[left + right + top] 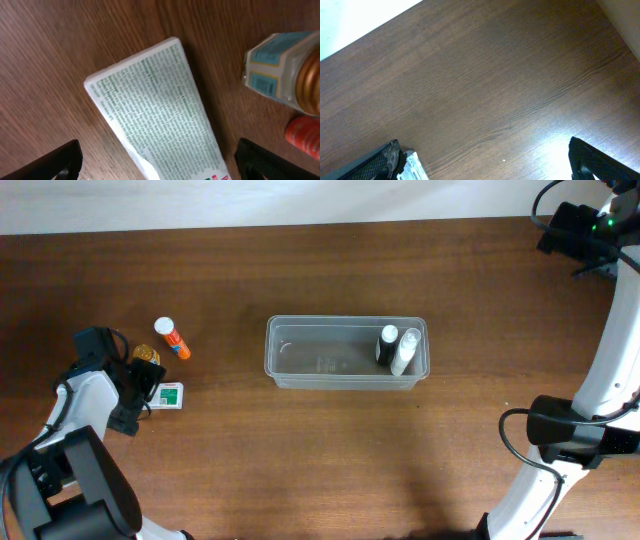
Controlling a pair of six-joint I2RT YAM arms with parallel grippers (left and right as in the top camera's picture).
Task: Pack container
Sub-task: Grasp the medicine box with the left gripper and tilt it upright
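Your container [300,350] sits at the middle of the wooden table [330,450], long side running left to right, well apart from both arms. Two things are inside it, both crowded into its right end: a dark bottle [386,347] with a white cap and, touching or just beside it on the right, a white bottle [406,352]. From overhead you cannot tell whether they stand straight or lean on the wall. Out on the table to the left of the container lie three loose items close together: an orange bottle [174,339] with a white cap, a jar [147,355] with a gold lid just beside it, and a small white box [171,394] with green print nearest your left arm. Your left gripper [157,149] hangs right over that box with its jaws spread wide. In the left wrist view the box's printed face fills the space between the dark fingers [55,162], and neither finger touches it. The jar and the orange bottle show at the right edge of that view. Your right gripper [484,145] is off at the far right corner of the table, jaws also wide and holding nothing, with only bare wood grain under it.
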